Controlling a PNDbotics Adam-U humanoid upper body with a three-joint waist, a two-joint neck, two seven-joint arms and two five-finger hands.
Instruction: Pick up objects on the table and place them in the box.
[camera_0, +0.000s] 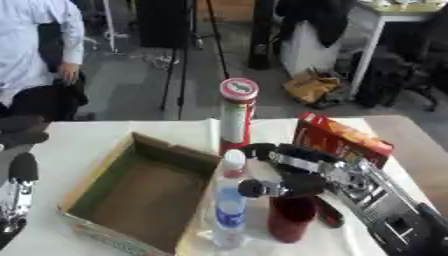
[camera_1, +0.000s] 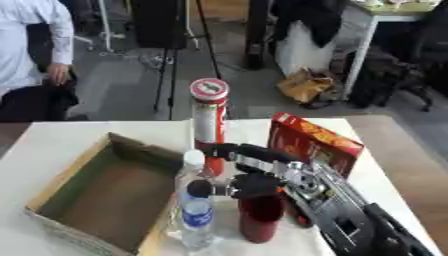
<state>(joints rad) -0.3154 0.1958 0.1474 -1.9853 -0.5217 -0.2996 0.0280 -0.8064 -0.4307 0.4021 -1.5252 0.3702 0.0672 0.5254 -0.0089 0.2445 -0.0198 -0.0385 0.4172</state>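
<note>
Right hand (camera_0: 293, 170), at lower centre, is open above the red cup (camera_0: 290, 217); recommend grasping it, then lifting straight, clearing the water bottle (camera_0: 230, 205) just left, before crossing to the box (camera_0: 96, 172).

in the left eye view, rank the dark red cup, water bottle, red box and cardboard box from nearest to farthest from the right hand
1. Dark red cup: directly under the right hand, below its open fingers.
2. Water bottle: just left of the fingers.
3. Red box: behind the hand, to the right; close to call against the bottle.
4. Cardboard box: farthest, on the left.
</note>
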